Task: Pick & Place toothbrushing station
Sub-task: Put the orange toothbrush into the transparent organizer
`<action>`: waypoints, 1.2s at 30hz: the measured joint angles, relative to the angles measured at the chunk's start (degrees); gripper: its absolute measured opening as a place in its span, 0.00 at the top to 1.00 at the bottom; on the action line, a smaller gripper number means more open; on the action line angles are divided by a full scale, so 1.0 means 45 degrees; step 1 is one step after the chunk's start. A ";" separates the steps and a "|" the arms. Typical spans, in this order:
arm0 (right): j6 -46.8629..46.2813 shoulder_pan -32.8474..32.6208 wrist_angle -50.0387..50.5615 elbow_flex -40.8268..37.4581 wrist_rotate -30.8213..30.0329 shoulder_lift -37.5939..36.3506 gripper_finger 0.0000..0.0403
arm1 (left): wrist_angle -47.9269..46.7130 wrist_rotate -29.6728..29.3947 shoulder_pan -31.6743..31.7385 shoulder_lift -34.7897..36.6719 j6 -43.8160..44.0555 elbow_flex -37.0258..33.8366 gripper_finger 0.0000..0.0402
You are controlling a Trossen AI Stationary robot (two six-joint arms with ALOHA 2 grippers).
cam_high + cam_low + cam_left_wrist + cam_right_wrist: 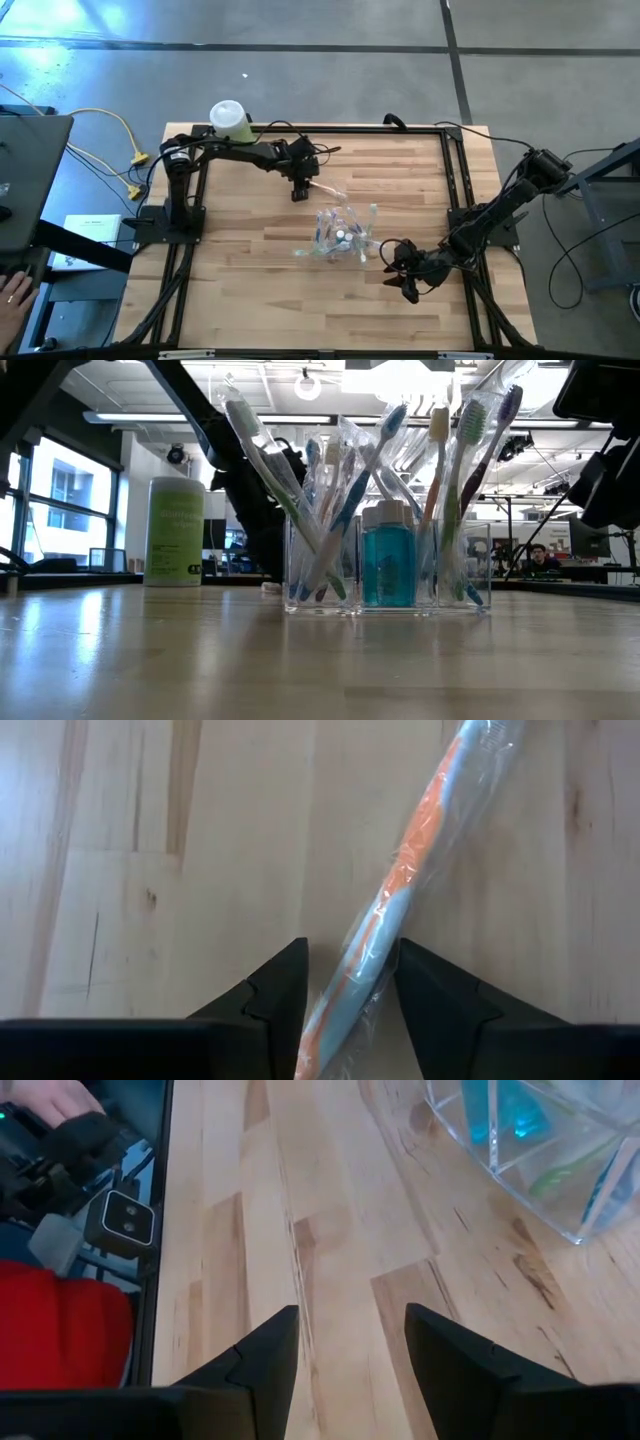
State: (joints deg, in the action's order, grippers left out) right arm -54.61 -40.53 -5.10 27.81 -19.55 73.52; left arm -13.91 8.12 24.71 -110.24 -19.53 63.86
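On the wooden table (250, 290), a clear organizer (340, 238) holds toothbrushes upright for storage; the left gripper (350, 982), behind it, is closing around a wrapped orange toothbrush (410, 870) to deliver; the right gripper (350, 1342) waits nearby, fingers apart, empty.
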 joint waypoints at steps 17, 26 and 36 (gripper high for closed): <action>0.0029 -0.0019 0.0036 0.0000 0.0035 0.0000 0.57 | -0.0488 -0.0366 0.0013 0.0278 0.1080 -0.0038 0.97; 0.0048 -0.0019 0.0026 0.0000 0.0007 0.0000 0.57 | -0.1699 -0.5262 -0.0933 0.3041 0.1647 -0.0086 0.98; 0.0192 -0.0019 -0.0078 0.0000 0.0027 0.0000 0.57 | -0.2750 -0.9779 -0.3495 0.8009 0.3649 -0.0097 0.98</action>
State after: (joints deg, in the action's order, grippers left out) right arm -53.74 -40.62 -5.45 27.81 -19.43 73.52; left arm -26.29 -35.88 8.98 -74.20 -3.11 63.42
